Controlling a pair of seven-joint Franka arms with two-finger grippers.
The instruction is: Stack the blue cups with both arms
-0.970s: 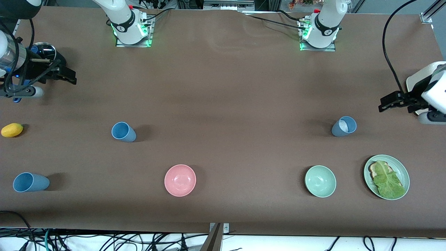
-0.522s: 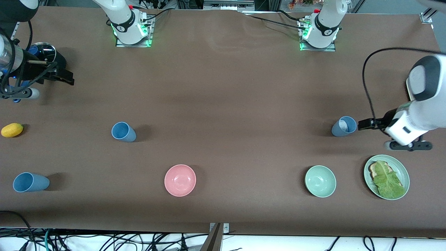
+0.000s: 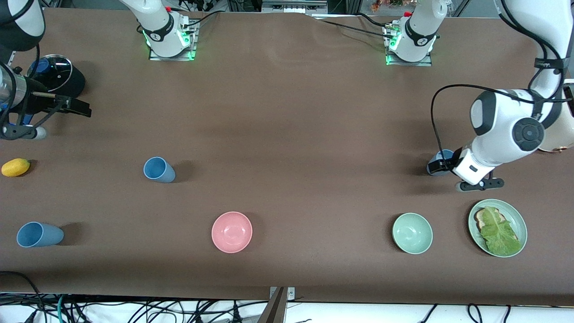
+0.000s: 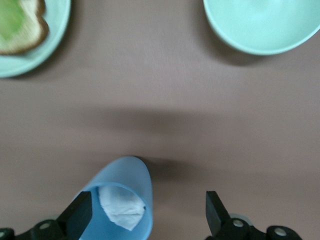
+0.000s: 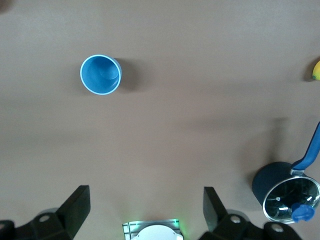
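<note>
Brown cloth covers the counter, and the two arm bases stand along the upper edge of the frame. Three blue cups sit on it. One cup stands in the middle band of the frame toward the right arm's end; it also shows from above in the right wrist view, upright with its mouth open upward. A second cup is in the lower left corner of the frame, nearer the front camera. The third cup is at the middle right of the frame, mostly covered by the left arm's wrist.

The left claw is spread wide and is coming down above that third cup, neither finger at its rim yet. A whitish patch lies inside the cup.

The right claw hangs at the upper left of the frame, its fingers wide apart in the right wrist view, holding nothing. Just beside it is a dark pot with a glass lid.

A yellow fruit lies at the left edge. A pink bowl and a pale green bowl sit in the lower band, and a green plate with toast and a leaf is at the lower right
</note>
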